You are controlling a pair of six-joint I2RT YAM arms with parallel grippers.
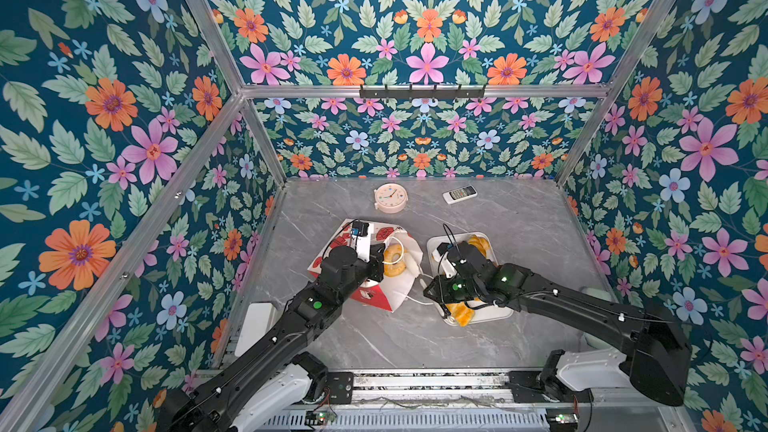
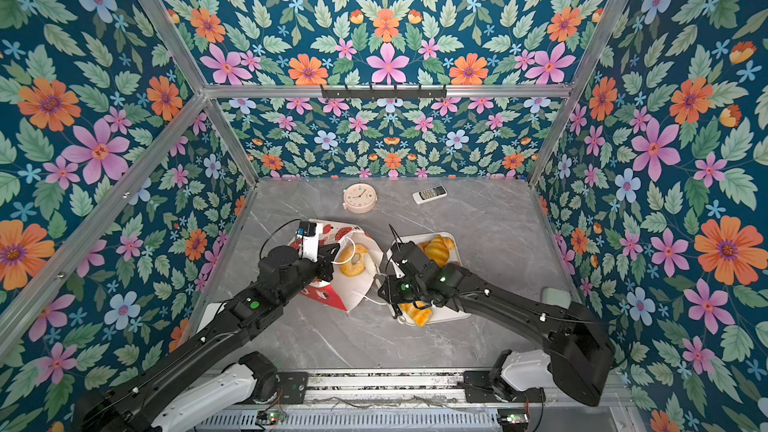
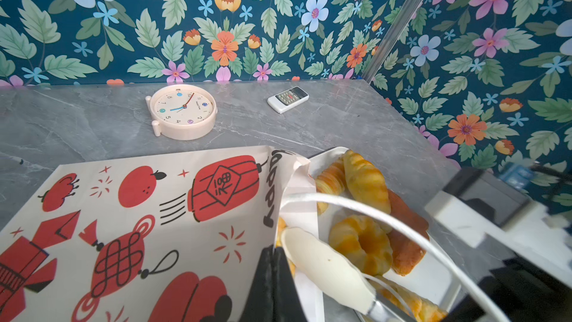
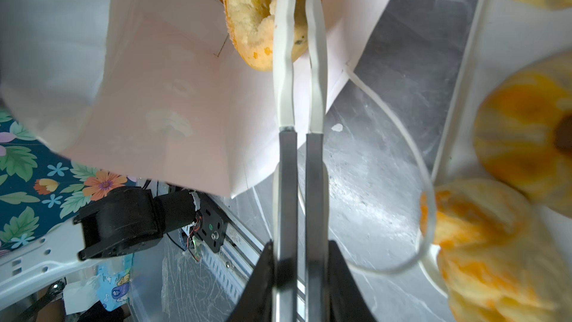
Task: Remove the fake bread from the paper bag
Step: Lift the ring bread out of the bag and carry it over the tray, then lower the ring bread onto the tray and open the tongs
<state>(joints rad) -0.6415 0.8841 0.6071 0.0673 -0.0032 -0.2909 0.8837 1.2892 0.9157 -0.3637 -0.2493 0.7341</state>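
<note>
The grey marble-patterned desk (image 1: pixel 519 222) carries everything. On it the tall white paper bag with red printed motifs and white cord handles (image 3: pixel 173 187) lies tipped on its side. Its mouth faces the flat white rectangular tray (image 1: pixel 496 311) just beside it, probably so that each piece has only a short way to go.

The left fingers (image 3: pixel 266 286) are pressed together on the edge of the paper bag's mouth. That looks meant to hold the soft paper open and keep the bag from sliding while the other arm reaches in.

Golden-yellow toy croissants and rolls (image 2: pixel 436 249) already lie heaped on the tray. One piece of the fake bread, a golden-yellow ring doughnut (image 4: pixel 247 10), is inside the bag's mouth, resting on the white inner paper.

The right fingers (image 4: pixel 261 277) are clamped on the two steel arms of a pair of long metal tongs with white silicone tips (image 4: pixel 286 181). The tool probably gives reach into the bag without crushing its walls. The tips straddle the near side of the ring and appear closed on it.

Up close, the doughnut's outer skin is smooth and orange-yellow with a few dark specks. Its inner face is pale, rough and crumbly like sponge foam, so it likely gives under the squeeze.
</note>
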